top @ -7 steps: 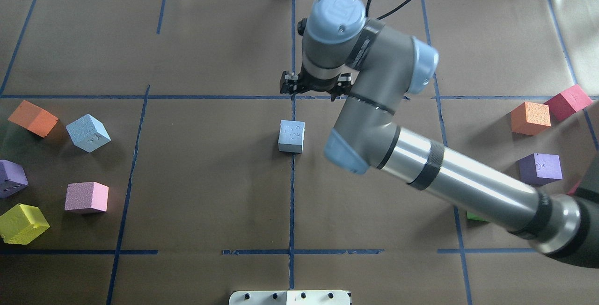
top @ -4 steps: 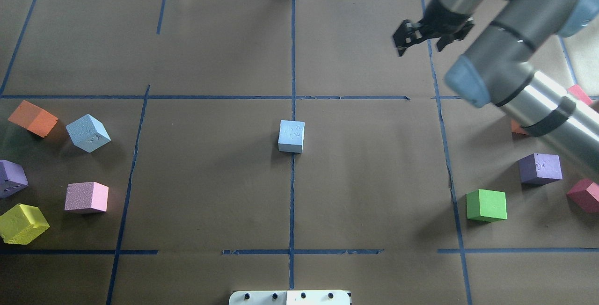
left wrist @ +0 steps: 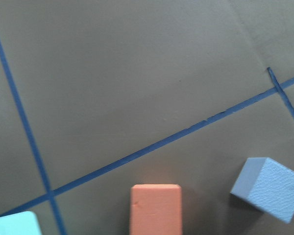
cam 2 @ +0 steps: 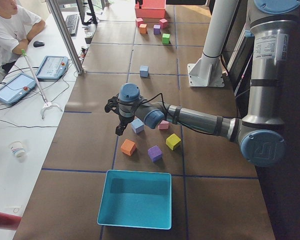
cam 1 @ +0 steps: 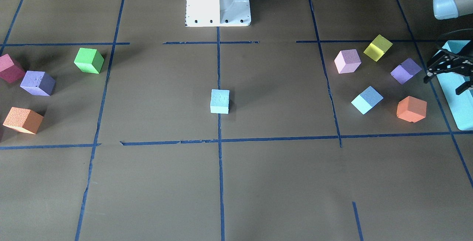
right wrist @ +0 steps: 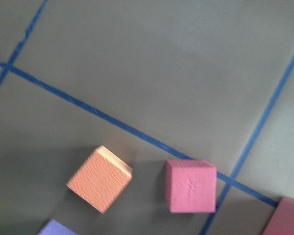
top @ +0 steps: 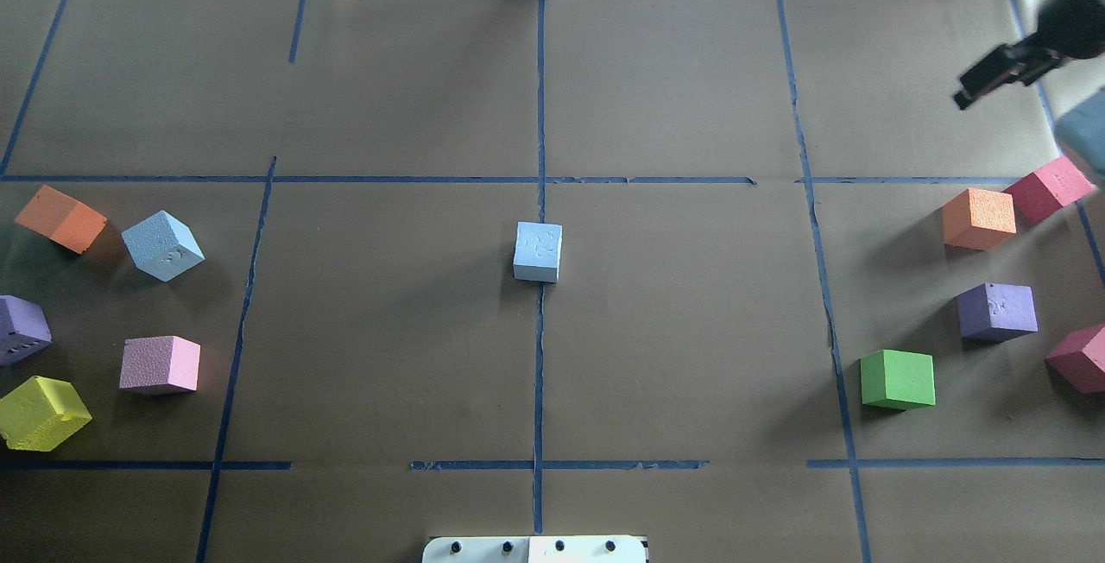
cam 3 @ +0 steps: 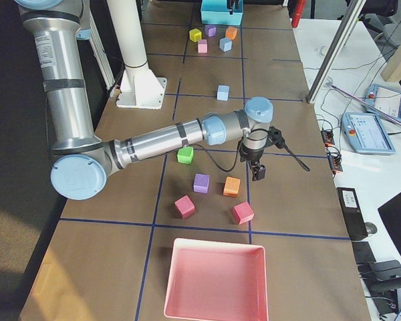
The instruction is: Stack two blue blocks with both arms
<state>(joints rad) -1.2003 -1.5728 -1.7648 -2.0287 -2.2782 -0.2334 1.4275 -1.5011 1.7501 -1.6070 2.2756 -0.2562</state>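
One pale blue block point(top: 537, 251) sits alone at the table's centre, also in the front view point(cam 1: 220, 101). The second blue block point(top: 162, 245) lies tilted in the left cluster, also in the front view point(cam 1: 367, 99) and the left wrist view point(left wrist: 269, 188). My left gripper point(cam 1: 442, 85) is open and empty above the teal box's edge, outboard of the second block. My right gripper point(top: 993, 79) is raised at the far right, far from both blocks. Only one finger shows overhead, and nothing is in it.
Around the second block lie an orange point(top: 60, 218), a purple point(top: 22, 330), a pink point(top: 160, 364) and a yellow cube point(top: 43, 412). At the right are orange point(top: 978, 218), purple point(top: 997, 311), green point(top: 898, 379) and red cubes point(top: 1047, 187). A teal box point(cam 2: 136, 198) and a pink tray point(cam 3: 215, 281) stand at the table's ends.
My right arm has swung from above the centre blue block to the far right edge, its gripper empty. No block has moved.
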